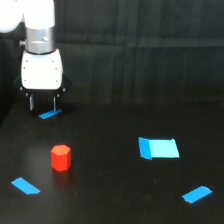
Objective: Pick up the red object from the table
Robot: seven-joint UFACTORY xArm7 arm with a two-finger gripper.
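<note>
The fingers point(43, 103) are standing spread and holding nothing, hanging above the tabletop point(115, 190) behind the red object point(61, 157)

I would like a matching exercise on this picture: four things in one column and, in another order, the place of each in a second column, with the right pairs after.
Things:
1. red object
2. gripper
3. largest blue tape piece
4. small blue tape strip

Places, in the exterior view:
A. right of centre on the table
B. upper left, above the table
C. just under the gripper's fingers
D. lower left, standing on the table, apart from the gripper

Pairs: 1-D, 2-B, 3-A, 4-C
</note>
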